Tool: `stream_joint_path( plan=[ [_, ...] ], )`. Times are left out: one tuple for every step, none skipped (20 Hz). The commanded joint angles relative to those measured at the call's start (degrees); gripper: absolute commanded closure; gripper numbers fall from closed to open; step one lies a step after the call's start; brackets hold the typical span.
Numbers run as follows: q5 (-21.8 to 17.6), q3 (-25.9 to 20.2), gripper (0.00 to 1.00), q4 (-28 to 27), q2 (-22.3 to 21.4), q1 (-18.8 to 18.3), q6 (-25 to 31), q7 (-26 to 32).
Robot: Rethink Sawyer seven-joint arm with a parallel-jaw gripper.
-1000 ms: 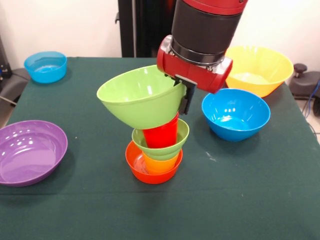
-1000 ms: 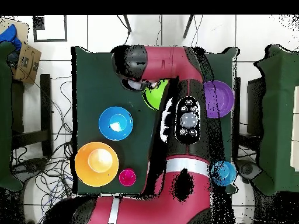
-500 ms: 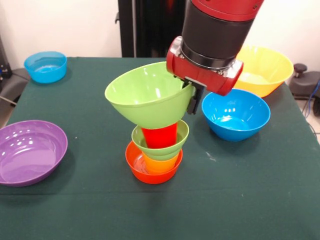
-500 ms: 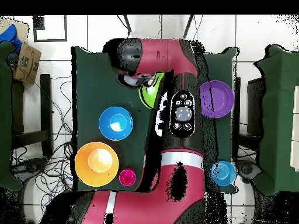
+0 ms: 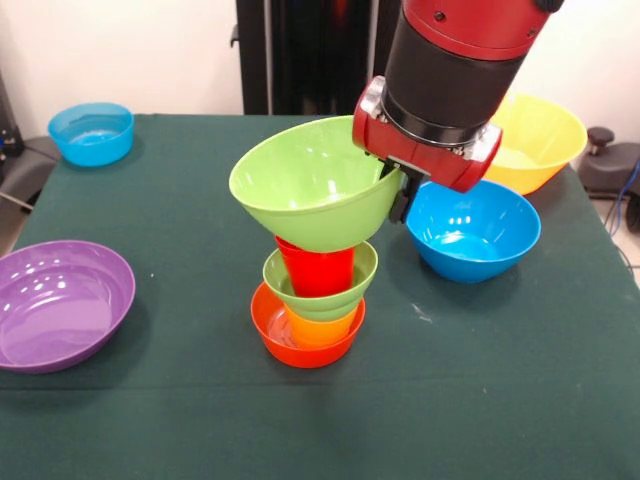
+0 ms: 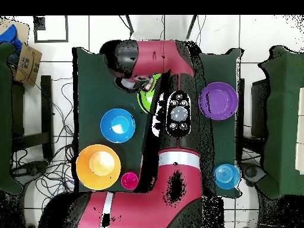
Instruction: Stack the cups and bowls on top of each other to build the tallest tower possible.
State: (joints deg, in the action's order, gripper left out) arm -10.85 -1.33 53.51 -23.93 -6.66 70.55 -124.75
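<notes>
Claw (image 5: 398, 192) pinches the right rim of the big green bowl (image 5: 312, 190), fingers closed on the wall. Bowl hangs tilted, mouth tipped left, its base just over the red cup (image 5: 315, 270) that tops the tower (image 5: 308, 305) — orange bowl, yellow cup, small green bowl, red cup, mid-table. To do this well: level the bowl first, centre its base on the cup rim, lower slowly, let go only once seated — an off-centre load looks likely to topple everything.

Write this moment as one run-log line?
gripper: shut on large green bowl | bowl: tilted, over red cup | tower: standing
</notes>
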Motion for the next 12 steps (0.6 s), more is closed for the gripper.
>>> stream_joint_path(
  plan=[
    [-1.8,-2.9,1.0,4.6,-2.6,0.9,2.1,6.9],
    [-1.9,-2.8,1.0,5.3,-2.9,0.9,1.8,6.9],
    [-1.9,-2.7,1.0,6.0,-3.3,0.9,1.6,7.0],
    [-2.0,-2.6,1.0,6.1,-3.4,1.0,1.6,7.1],
    [-2.1,-2.5,1.0,6.5,-3.6,1.0,1.6,7.2],
    [-2.2,-2.4,1.0,6.9,-3.8,1.0,1.5,7.4],
    [-2.3,-2.3,1.0,8.1,-4.4,0.9,0.8,7.5],
    [-2.3,-2.2,1.0,8.7,-4.7,0.8,0.2,7.4],
    [-2.3,-2.2,1.0,9.4,-4.9,0.7,-0.3,7.4],
    [-2.4,-2.3,1.0,9.8,-5.1,0.7,-0.6,7.3],
    [-2.4,-2.2,1.0,10.9,-5.6,0.5,-1.4,7.3],
    [-2.5,-2.3,1.0,11.3,-5.9,0.5,-1.7,7.3]
  ],
)
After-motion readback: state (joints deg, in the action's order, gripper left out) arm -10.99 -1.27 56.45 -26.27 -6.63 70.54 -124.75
